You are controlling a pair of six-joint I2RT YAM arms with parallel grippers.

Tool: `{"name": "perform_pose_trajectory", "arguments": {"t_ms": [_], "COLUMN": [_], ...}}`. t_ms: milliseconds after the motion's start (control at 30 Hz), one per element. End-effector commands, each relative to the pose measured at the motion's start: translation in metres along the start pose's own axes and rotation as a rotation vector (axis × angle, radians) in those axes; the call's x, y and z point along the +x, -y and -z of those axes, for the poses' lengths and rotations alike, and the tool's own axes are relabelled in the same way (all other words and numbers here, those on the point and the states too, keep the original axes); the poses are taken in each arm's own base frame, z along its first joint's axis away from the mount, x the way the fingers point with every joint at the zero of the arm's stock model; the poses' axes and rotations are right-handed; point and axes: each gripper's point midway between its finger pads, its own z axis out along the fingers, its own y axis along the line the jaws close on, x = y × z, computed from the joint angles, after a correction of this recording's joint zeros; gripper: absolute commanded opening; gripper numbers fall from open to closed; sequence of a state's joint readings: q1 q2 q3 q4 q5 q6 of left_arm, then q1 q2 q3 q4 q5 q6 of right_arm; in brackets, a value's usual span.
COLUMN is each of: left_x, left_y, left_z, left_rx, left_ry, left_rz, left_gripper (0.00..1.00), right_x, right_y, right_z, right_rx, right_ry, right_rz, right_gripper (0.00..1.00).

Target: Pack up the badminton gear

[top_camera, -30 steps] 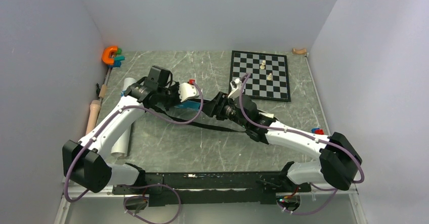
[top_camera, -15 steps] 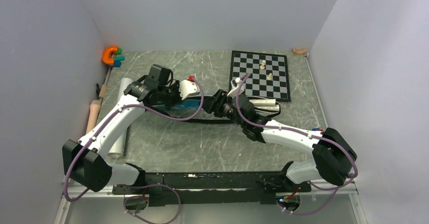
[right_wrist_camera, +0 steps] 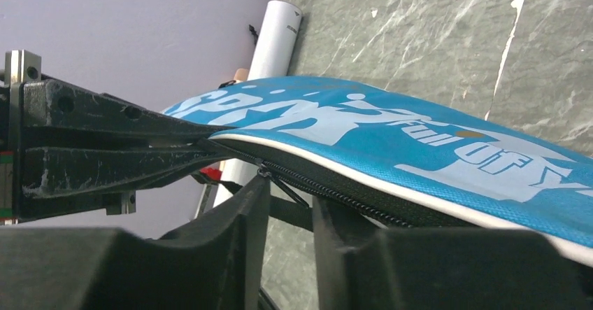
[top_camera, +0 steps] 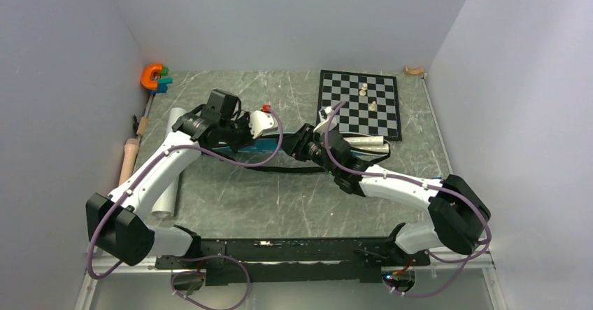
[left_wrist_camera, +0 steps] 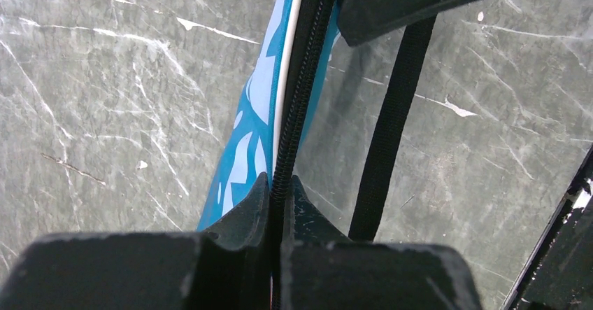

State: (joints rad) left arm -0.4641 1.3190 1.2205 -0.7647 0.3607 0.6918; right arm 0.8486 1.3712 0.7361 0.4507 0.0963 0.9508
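The long blue bag (top_camera: 269,144) lettered SPORT lies mid-table, held up by my left gripper alone. My left gripper (left_wrist_camera: 281,184) is shut on the bag's black zipper edge; it sits at the bag's left end in the top view (top_camera: 236,132). The bag (left_wrist_camera: 252,114) and its black strap (left_wrist_camera: 391,128) run away from it. My right gripper (right_wrist_camera: 290,194) is at the bag's zipper edge, its jaws a narrow gap apart, with the zipper pull (right_wrist_camera: 280,178) lying between them, not pinched. White racket handles (top_camera: 367,142) show behind the right arm. Racket heads and shuttlecocks are hidden.
A black-and-white chessboard (top_camera: 360,103) with pale pieces lies at the back right. A white tube (top_camera: 168,177) and a wooden-handled tool (top_camera: 129,156) lie along the left wall. An orange clamp (top_camera: 152,77) sits in the back left corner.
My right arm has swung its elbow inward and the gripper has shifted slightly toward the back. The white handles now show by the chessboard. The left gripper holds its place.
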Motion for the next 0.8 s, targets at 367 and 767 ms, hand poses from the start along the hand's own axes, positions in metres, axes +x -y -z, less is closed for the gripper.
{"name": "perform_pose_trajectory", "arguments": {"t_ms": [367,767], "left_x": [-0.040,-0.033], "left_y": [-0.002,-0.003], "left_z": [0.021,0.021], "left_rx": [-0.034,-0.052], "left_ry": [0.146,0.125], "left_rz": [-0.034,-0.040], "left_gripper": [0.00,0.00], "right_x": [-0.036,-0.051], "right_y": [-0.016,0.011], "right_z": [0.012,0.053], "right_rx": [-0.054,-0.005], "right_ry": [0.091,0.103], "right_rz": [0.004,0.061], "right_gripper": [0.00,0.00]}}
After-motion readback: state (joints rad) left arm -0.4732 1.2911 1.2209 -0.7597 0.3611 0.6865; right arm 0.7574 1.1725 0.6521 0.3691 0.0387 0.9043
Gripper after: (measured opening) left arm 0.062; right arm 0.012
